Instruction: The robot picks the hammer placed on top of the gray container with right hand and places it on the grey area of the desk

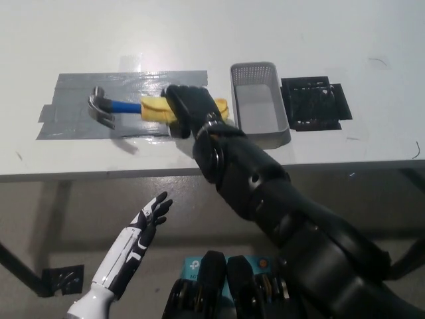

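My black right hand (pixel 189 106) is shut on the yellow grip of the hammer (pixel 126 107), whose blue neck and steel head point to the left. The hammer hangs low over the grey taped area (pixel 80 100) on the white desk, its shadow close beneath it; whether it touches I cannot tell. The gray container (pixel 259 109) stands just right of that hand, with nothing on it. My white left hand (pixel 147 219) rests below the desk's front edge at the lower left, its fingers spread and holding nothing.
A black mat (pixel 315 101) lies on the desk right of the container. The white desk (pixel 319 33) ends at its front edge (pixel 99 174), with floor below. My right arm crosses the desk's front edge from the lower right.
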You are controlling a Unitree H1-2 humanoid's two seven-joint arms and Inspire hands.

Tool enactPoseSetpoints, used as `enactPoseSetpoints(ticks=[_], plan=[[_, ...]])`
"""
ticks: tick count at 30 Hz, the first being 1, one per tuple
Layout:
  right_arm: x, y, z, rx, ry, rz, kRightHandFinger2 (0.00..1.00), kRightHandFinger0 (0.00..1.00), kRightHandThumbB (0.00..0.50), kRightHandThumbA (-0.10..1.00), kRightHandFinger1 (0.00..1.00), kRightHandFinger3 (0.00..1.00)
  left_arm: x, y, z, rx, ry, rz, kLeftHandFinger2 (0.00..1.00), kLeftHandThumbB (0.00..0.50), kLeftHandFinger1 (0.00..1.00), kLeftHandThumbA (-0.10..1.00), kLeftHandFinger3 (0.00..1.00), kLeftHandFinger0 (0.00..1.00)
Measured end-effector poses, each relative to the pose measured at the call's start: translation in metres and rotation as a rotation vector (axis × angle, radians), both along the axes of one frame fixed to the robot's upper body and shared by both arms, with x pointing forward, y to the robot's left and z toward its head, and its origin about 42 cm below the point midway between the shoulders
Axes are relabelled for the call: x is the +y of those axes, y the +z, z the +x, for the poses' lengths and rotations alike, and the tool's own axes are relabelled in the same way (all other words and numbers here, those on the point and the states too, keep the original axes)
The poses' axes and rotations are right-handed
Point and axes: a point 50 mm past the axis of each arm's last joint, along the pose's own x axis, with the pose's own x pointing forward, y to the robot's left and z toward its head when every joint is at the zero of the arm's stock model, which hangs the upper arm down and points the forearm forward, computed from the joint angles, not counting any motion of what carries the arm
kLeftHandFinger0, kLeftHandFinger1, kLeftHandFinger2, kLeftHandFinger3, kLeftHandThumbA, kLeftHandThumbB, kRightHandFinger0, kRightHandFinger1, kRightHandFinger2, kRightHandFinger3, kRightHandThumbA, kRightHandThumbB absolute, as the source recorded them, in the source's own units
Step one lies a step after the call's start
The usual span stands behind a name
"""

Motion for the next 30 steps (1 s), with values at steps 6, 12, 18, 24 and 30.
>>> enactPoseSetpoints(ticks=[6,12,18,24,30], plan=[[-0.008,-0.019,-0.004,0.031,-0.011,-0.01,0.73,0.0,0.128,-0.1,0.28,0.38,-0.003,0.003,0.003,-0.003,-0.01,0.002,1.0,0.153,1.0,0.98,1.0,1.0],[-0.011,-0.022,-0.005,0.03,-0.012,-0.009,0.8,0.33,0.185,0.17,0.57,0.71,-0.005,0.003,0.004,-0.001,-0.018,0.004,1.0,0.156,1.0,0.97,1.0,1.0],[-0.013,-0.017,0.0,0.085,-0.019,0.006,1.0,1.0,0.477,0.79,1.0,1.0,-0.005,0.003,0.004,0.0,-0.025,0.006,1.0,0.147,1.0,0.97,1.0,1.0],[-0.017,-0.011,0.005,0.133,-0.013,0.0,1.0,1.0,0.5,0.88,1.0,1.0,-0.005,0.005,0.006,-0.004,-0.031,0.008,1.0,0.133,1.0,0.96,1.0,1.0],[-0.02,-0.002,0.01,0.177,-0.006,0.034,1.0,1.0,0.5,0.95,1.0,1.0,-0.005,0.006,0.007,-0.01,-0.035,0.011,1.0,0.134,1.0,0.94,1.0,1.0]])
